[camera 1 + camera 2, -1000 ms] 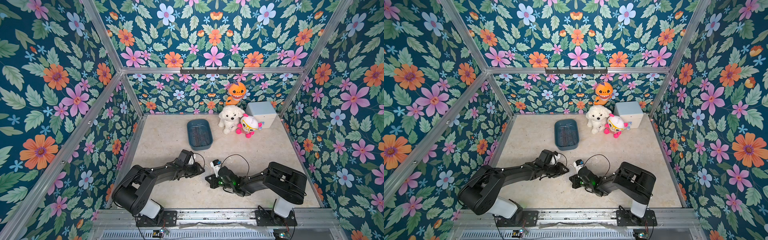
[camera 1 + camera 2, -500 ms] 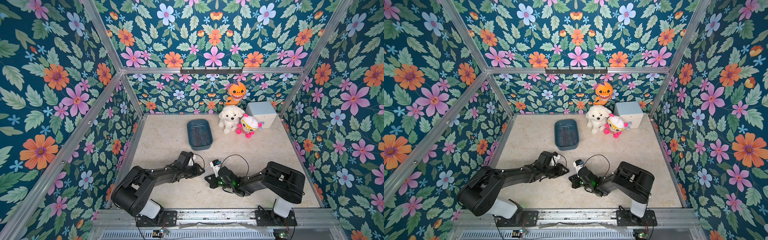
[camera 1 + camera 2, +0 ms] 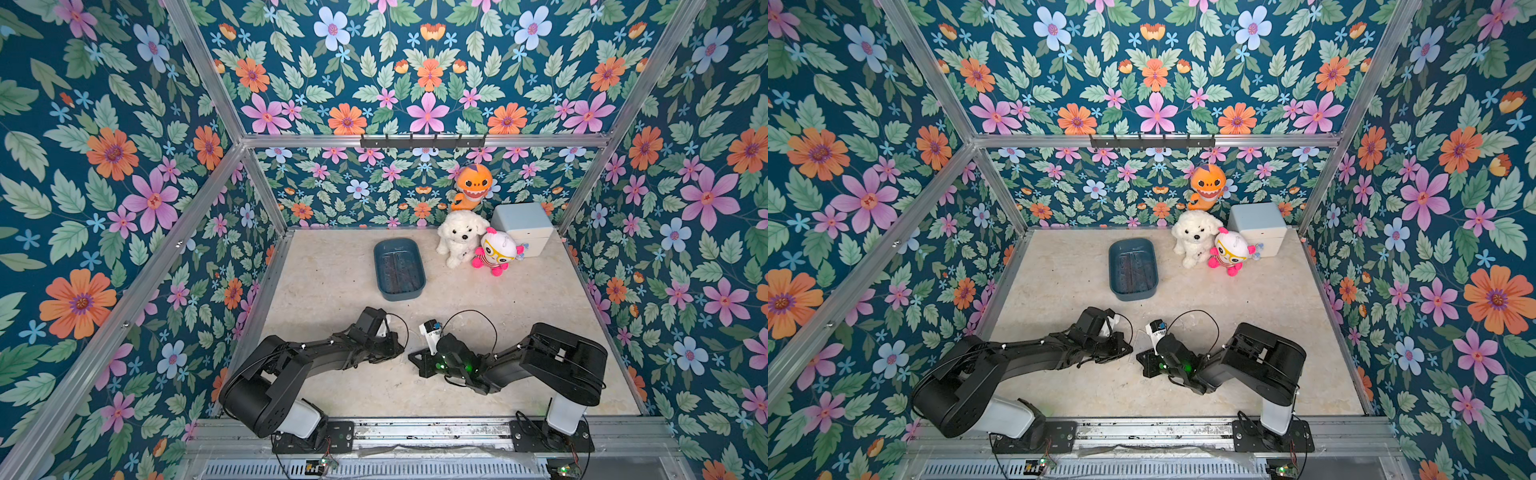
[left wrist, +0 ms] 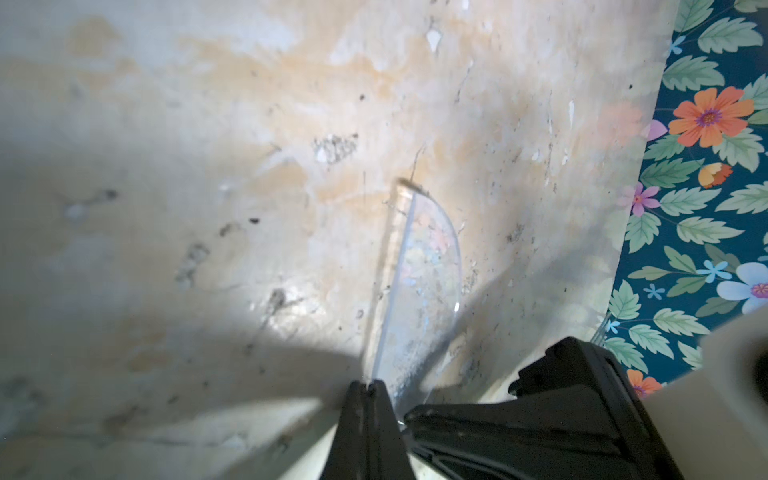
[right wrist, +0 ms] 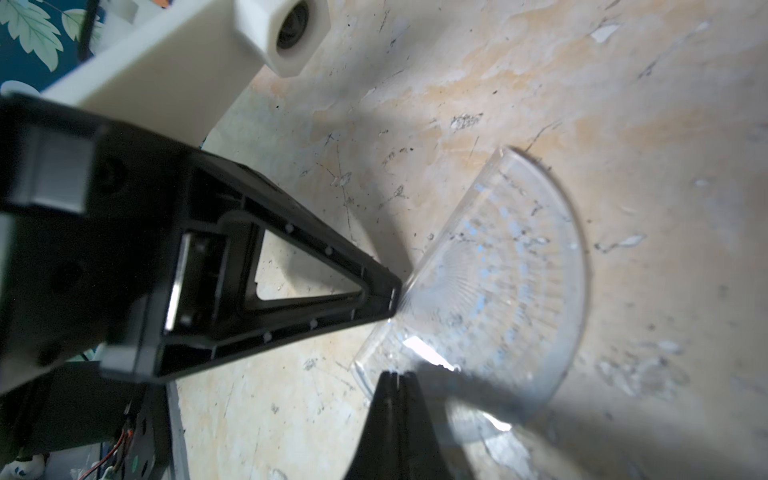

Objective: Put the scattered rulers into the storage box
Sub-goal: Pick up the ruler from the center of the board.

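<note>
Two grippers meet on one clear protractor (image 5: pixel 498 270) at the near middle of the counter (image 3: pixel 519 316). The protractor is a thin, glossy half-disc of transparent plastic with fine radial marks and pale blue flecks. It is tilted up off the counter rather than lying flat. My left gripper (image 4: pixel 368 385) is clenched on the middle of its straight edge, black tapered fingers pressed together with the plate rising from between them. My right gripper (image 5: pixel 392 376) is clenched too, pinching the plate near one end of that edge, just beside the left tips.

The storage box (image 3: pixel 403 296), a shallow teal tub with rounded corners, sits farther back, left of centre, well apart from both grippers. Pinkish rulers (image 3: pixel 399 272) lie flat on its floor.

Compared with a second ago, my arms keep nearly the same folded pose and the box and toys have not moved.

The counter is pale marbled beige, scuffed, with dark specks and chipped white patches. At the far right stand a fluffy white plush dog (image 3: pixel 459 237), a pink doll (image 3: pixel 496 251) with yellow glasses, an orange plush (image 3: pixel 473 185) against the wall and a pale blue cube-shaped container (image 3: pixel 523 226). Teal wallpaper (image 3: pixel 124 166) with large orange, pink and blue flowers covers the walls, framed by aluminium bars (image 3: pixel 291 140).
</note>
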Controlling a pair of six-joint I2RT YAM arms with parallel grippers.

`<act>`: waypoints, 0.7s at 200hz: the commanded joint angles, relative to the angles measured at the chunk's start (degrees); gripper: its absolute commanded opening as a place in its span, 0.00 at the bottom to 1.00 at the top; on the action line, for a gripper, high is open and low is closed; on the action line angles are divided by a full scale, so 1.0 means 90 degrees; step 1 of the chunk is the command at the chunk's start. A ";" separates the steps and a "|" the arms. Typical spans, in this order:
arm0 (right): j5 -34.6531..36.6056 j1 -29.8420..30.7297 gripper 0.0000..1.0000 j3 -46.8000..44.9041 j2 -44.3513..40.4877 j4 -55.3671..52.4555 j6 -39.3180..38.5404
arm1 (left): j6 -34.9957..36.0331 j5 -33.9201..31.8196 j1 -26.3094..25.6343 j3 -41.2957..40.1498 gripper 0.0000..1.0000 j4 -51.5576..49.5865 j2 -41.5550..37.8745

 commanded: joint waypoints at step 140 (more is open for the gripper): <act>0.0318 -0.0240 0.00 0.0181 -0.0968 -0.1727 -0.0150 | 0.0178 -0.0108 -0.0101 0.0195 0.24 -0.0705 -0.0305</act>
